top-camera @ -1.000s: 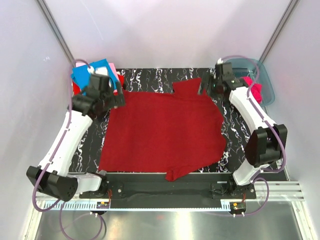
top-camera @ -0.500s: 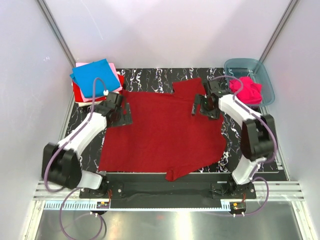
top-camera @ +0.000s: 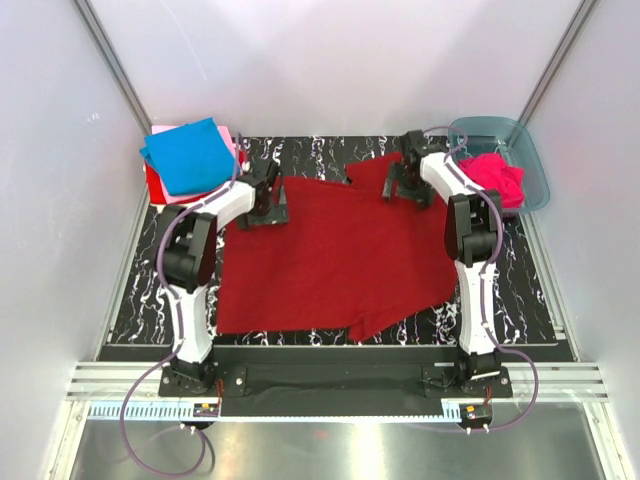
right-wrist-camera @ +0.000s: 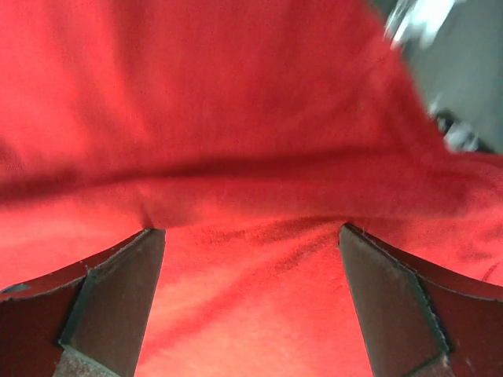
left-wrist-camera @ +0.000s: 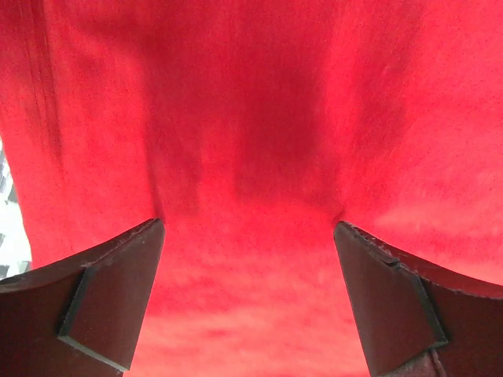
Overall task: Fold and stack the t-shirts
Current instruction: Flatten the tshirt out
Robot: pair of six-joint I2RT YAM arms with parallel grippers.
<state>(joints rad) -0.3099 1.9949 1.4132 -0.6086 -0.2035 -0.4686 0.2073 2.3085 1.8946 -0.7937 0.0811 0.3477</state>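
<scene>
The left fingers [left-wrist-camera: 110, 302] and right fingers [right-wrist-camera: 110, 306], both wide, have reached the red shirt [top-camera: 340, 260] at 11 and 1 o'clock, ready to grab.

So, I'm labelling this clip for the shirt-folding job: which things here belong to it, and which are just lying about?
Part of the job:
- dark red t-shirt, spread flat
- hot pink t-shirt, bunched up
- folded stack, blue on top

Just lying about:
- blue-grey tub holding the pink one
- marbled black table
</scene>
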